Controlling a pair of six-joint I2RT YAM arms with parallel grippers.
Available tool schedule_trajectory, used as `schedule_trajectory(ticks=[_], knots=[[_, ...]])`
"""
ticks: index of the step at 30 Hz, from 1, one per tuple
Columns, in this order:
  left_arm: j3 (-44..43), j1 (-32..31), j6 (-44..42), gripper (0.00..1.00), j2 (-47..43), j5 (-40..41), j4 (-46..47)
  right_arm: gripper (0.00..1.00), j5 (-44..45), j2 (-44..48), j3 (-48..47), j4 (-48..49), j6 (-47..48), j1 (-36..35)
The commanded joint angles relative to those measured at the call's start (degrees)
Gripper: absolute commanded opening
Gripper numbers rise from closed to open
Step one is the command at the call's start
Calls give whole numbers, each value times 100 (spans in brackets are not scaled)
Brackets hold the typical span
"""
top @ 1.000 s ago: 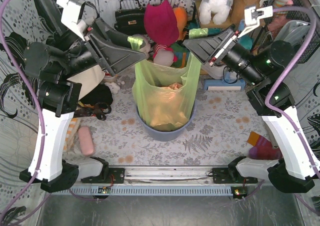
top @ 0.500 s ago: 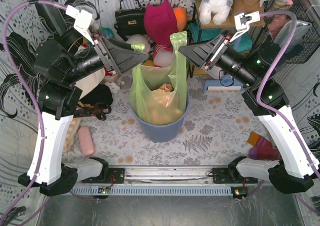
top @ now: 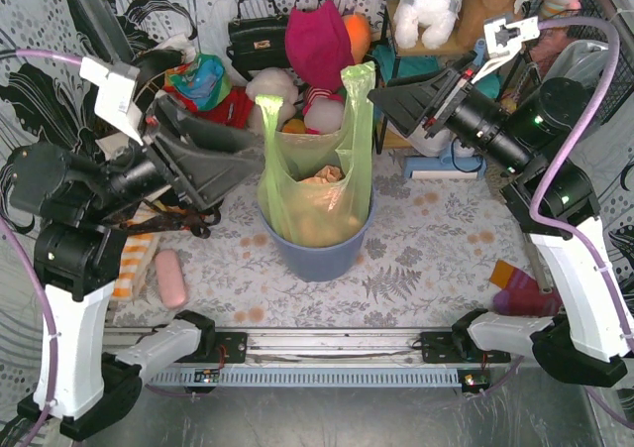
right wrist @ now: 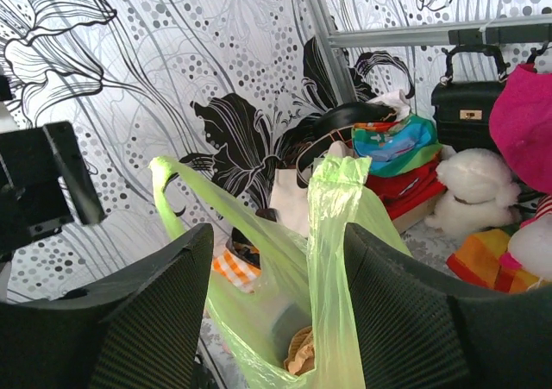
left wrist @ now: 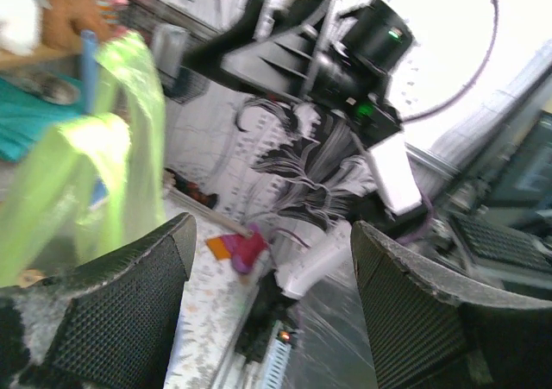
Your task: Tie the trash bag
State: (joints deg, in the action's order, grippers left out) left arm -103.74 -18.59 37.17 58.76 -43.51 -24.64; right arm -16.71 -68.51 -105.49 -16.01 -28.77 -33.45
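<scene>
The lime-green trash bag [top: 317, 204] sits in the blue-grey bin [top: 322, 257], with tan paper [top: 324, 176] showing inside. Its two handles stand upright and free: the left handle [top: 270, 110] and the taller right handle [top: 357, 85]. My left gripper [top: 253, 160] is open just left of the bag, nothing between its fingers; its wrist view [left wrist: 272, 234] has the bag [left wrist: 95, 147] off to the left. My right gripper [top: 374, 92] is open beside the right handle. In the right wrist view [right wrist: 276, 234] that handle [right wrist: 335, 225] hangs between the spread fingers, not pinched.
Plush toys [top: 319, 46] and a black handbag [top: 260, 36] crowd the back just behind the bin. A pink object [top: 170, 279] lies on the left of the table, a red and orange cloth [top: 520, 290] on the right. A white box [top: 441, 172] is behind the right arm.
Both grippers let go of the bag's handles and opened wider. The left arm has since pulled back left and lower, leaving its handle standing. The right gripper eased slightly right.
</scene>
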Motion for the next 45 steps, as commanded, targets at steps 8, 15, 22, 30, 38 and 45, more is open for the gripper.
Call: schedule_trajectory(ticks=[8, 15, 22, 30, 38, 45], knots=[[1916, 14, 1642, 81, -693, -1440, 2490, 61, -377, -672, -1283, -743, 935, -6], [2569, -267, 1135, 78, -1003, -497, 2098, 60, -173, -1217, -2245, -1624, 1440, -8], [2669, -1922, 507, 71, -843, 979, 2195, 61, -165, -1382, -2465, -1812, 1754, -6], [2846, -4221, -1020, 70, -593, 3800, 2003, 62, -278, -1329, -2447, -1913, 1998, 2], [3707, -4553, -1864, 71, -349, 4699, 3694, 61, -591, -1608, -2764, -2134, 2076, 235], [3704, -4662, -2501, 70, -214, 5686, 4126, 56, -1899, -1623, -2378, -1428, 1564, 764]])
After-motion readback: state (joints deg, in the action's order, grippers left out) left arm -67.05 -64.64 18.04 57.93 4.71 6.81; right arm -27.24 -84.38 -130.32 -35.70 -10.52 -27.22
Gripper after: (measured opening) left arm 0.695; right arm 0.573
